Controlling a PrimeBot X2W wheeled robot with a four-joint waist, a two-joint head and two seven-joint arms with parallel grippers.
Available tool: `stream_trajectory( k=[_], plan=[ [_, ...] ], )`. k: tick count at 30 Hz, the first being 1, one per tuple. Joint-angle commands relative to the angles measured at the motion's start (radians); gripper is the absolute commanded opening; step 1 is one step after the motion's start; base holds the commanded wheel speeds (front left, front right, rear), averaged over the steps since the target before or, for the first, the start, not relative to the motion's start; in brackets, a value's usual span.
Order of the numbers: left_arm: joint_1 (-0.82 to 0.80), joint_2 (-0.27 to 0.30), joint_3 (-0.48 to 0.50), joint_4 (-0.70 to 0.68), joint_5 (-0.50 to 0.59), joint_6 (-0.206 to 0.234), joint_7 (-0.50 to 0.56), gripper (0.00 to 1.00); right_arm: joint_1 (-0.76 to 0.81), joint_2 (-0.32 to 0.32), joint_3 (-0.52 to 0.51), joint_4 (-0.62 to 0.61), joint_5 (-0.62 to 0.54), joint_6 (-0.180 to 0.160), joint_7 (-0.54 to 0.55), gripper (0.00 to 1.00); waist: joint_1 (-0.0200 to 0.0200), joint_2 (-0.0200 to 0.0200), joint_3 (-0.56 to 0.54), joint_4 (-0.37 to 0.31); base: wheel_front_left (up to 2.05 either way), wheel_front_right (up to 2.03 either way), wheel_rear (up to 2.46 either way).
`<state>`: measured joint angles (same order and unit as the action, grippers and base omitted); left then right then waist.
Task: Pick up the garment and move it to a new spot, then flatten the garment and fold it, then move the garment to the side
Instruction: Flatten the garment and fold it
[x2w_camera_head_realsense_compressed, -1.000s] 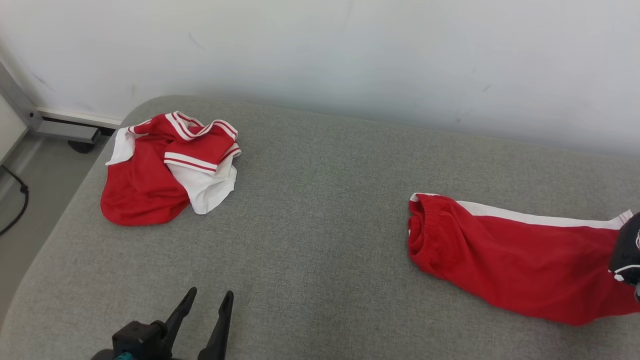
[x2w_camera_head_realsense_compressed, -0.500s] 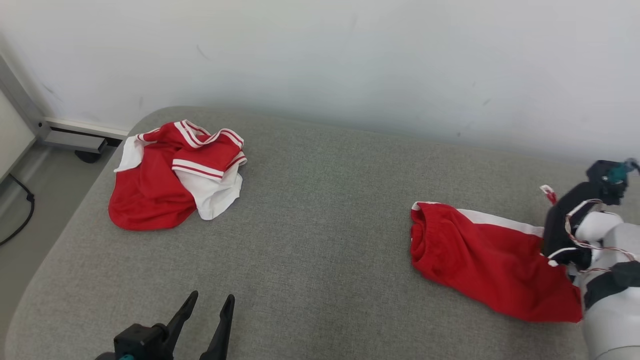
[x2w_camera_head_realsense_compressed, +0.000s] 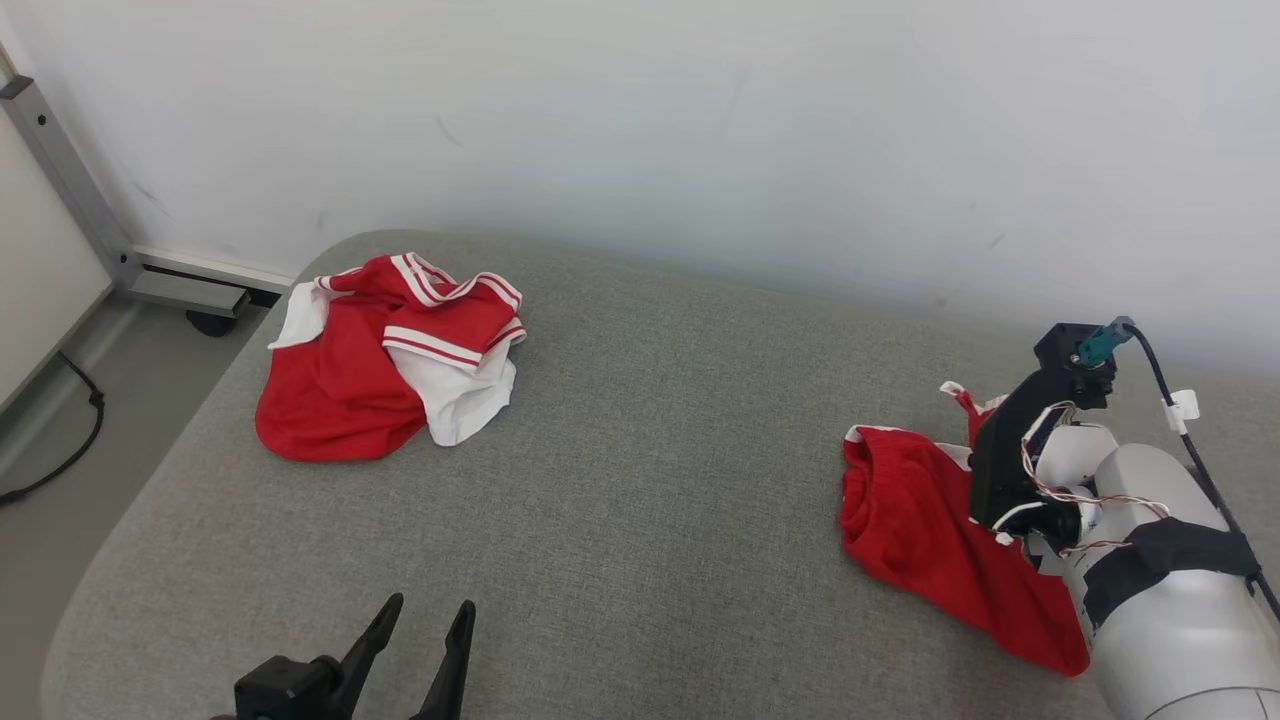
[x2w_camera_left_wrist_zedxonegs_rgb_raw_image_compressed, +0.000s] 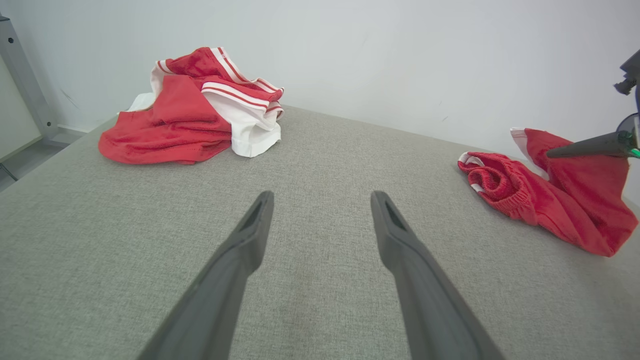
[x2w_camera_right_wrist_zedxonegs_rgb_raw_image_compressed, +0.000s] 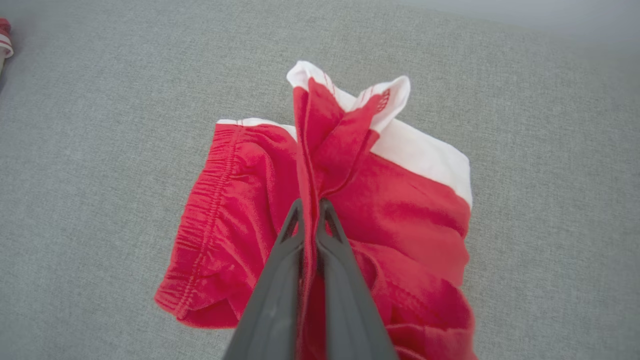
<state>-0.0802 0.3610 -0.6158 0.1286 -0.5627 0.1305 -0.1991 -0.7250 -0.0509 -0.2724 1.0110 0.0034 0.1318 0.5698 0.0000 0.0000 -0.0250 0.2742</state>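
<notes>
Red shorts (x2w_camera_head_realsense_compressed: 900, 510) with a white side stripe lie at the right of the grey cushioned surface (x2w_camera_head_realsense_compressed: 650, 450). My right gripper (x2w_camera_right_wrist_zedxonegs_rgb_raw_image_compressed: 310, 202) is shut on a pinched fold of the shorts (x2w_camera_right_wrist_zedxonegs_rgb_raw_image_compressed: 240, 200), near the hem, and holds it raised above the rest. The left wrist view shows that gripper (x2w_camera_left_wrist_zedxonegs_rgb_raw_image_compressed: 550, 154) pointing into the lifted cloth of the shorts (x2w_camera_left_wrist_zedxonegs_rgb_raw_image_compressed: 520, 200). My left gripper (x2w_camera_head_realsense_compressed: 430, 605) stands open and holds nothing at the near edge, far from the shorts; its fingers (x2w_camera_left_wrist_zedxonegs_rgb_raw_image_compressed: 250, 235) spread over bare fabric.
A crumpled red and white jersey (x2w_camera_head_realsense_compressed: 390, 370) lies at the far left corner, also in the left wrist view (x2w_camera_left_wrist_zedxonegs_rgb_raw_image_compressed: 200, 110). A white wall (x2w_camera_head_realsense_compressed: 700, 130) runs behind. Floor, a black cable (x2w_camera_head_realsense_compressed: 60, 450) and a metal frame (x2w_camera_head_realsense_compressed: 70, 180) are at the left.
The head camera has shifted. My right gripper has come into view, carrying the shorts' hem end leftward toward the waistband, so the shorts bunch up shorter. The left gripper stays put.
</notes>
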Motion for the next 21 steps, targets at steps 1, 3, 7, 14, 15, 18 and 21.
stream_trajectory(
  k=[1,3,7,14,15,18,21],
  plan=[
    [0.012,0.007,0.0,0.002,-0.001,-0.004,-0.001,1.0,-0.013,-0.001,0.026,0.007,0.033,-0.002,-0.009,0.0,0.0,0.0,-0.006,0.007,0.0,0.0,0.0],
    [0.011,0.006,-0.002,0.002,-0.002,-0.004,-0.002,1.0,-0.015,-0.001,0.08,0.017,0.084,-0.002,-0.016,0.0,0.0,0.0,-0.009,0.012,0.0,0.0,0.0],
    [0.008,0.004,-0.009,0.003,-0.002,-0.004,0.0,1.0,-0.003,-0.001,0.141,0.031,0.137,-0.002,-0.026,0.0,0.0,0.0,-0.015,0.023,0.0,0.0,0.0],
    [0.013,0.009,-0.014,0.001,-0.005,-0.001,0.0,1.0,0.007,-0.001,0.181,0.068,0.179,-0.002,-0.046,0.0,0.0,0.0,-0.022,0.037,0.0,0.0,0.0],
    [0.012,0.009,-0.014,0.0,-0.005,-0.001,0.0,1.0,0.006,-0.001,0.181,0.075,0.178,-0.002,-0.049,0.1,0.0,0.0,-0.023,0.038,0.0,0.0,0.0],
    [0.012,0.011,-0.015,-0.002,-0.007,-0.001,0.001,1.0,-0.001,-0.001,0.17,0.09,0.176,-0.002,-0.069,1.0,0.0,0.0,-0.026,0.041,0.0,0.0,0.0],
    [0.015,0.013,-0.014,-0.004,-0.009,0.006,0.001,1.0,-0.024,-0.001,0.162,0.097,0.18,-0.002,-0.103,1.0,0.0,0.0,-0.03,0.037,0.0,0.0,0.0]
  ],
)
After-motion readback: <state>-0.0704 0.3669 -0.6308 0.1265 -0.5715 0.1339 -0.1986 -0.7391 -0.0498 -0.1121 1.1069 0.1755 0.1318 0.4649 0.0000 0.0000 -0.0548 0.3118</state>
